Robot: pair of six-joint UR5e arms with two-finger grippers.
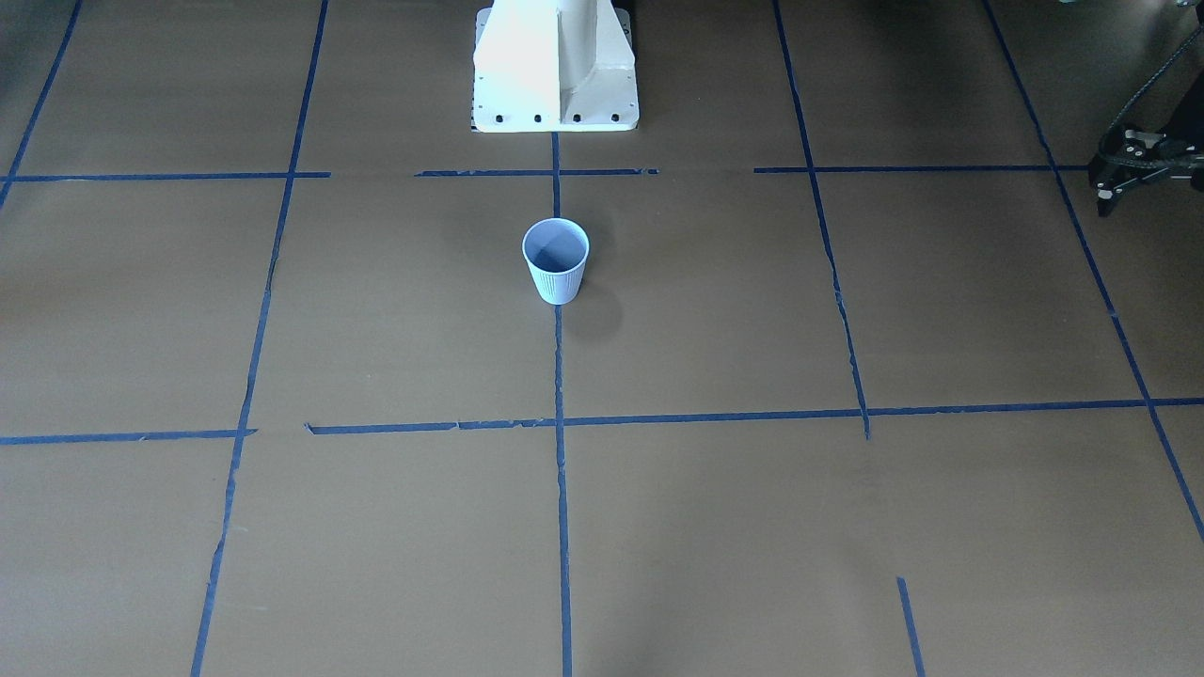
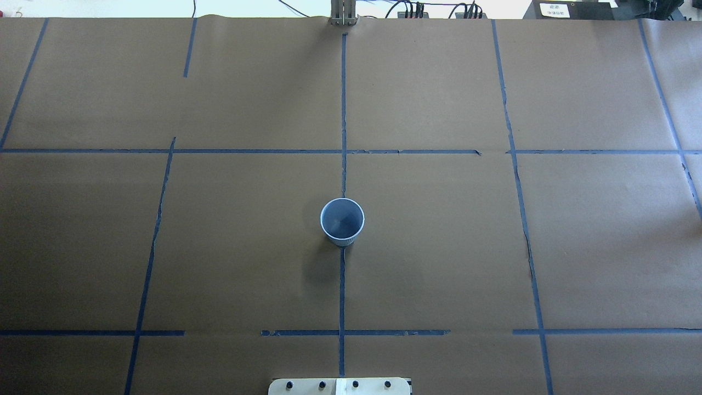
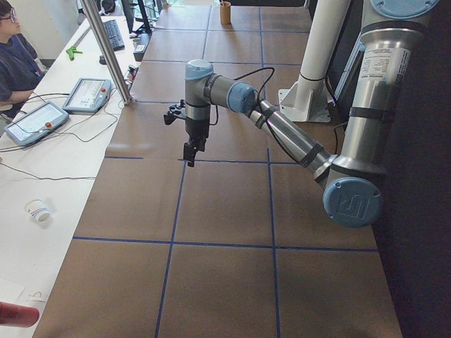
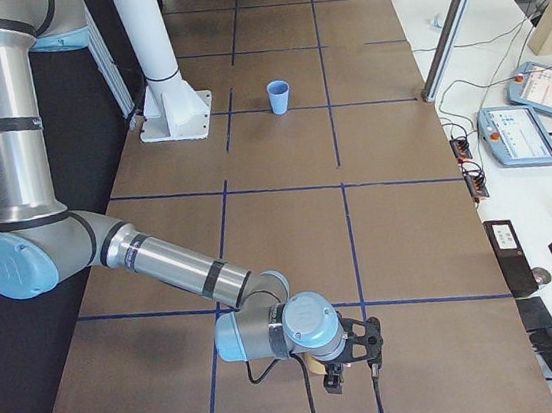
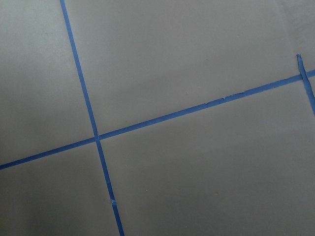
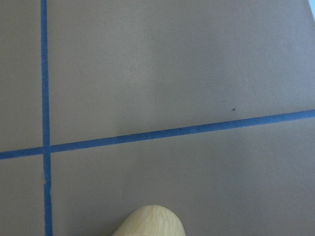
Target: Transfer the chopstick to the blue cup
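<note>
The blue cup [image 1: 555, 260] [image 2: 342, 221] [image 4: 279, 96] stands upright on the centre tape line, a short way in front of the robot's base, and nothing shows inside it. The chopstick is out of view in every frame. My left gripper [image 1: 1102, 193] [image 3: 190, 158] hangs above the table far off to the cup's side, its fingers apart and empty. My right gripper [image 4: 352, 370] hovers low over the opposite end of the table. It is open. The wrist views show no fingers.
A brown wooden cup [image 3: 225, 13] stands at the table's right end, and a pale wooden rounded shape [image 6: 147, 222] sits under the right wrist. The white pedestal [image 1: 555, 66] is behind the blue cup. A person and pendants [image 3: 42, 116] are at the side desk.
</note>
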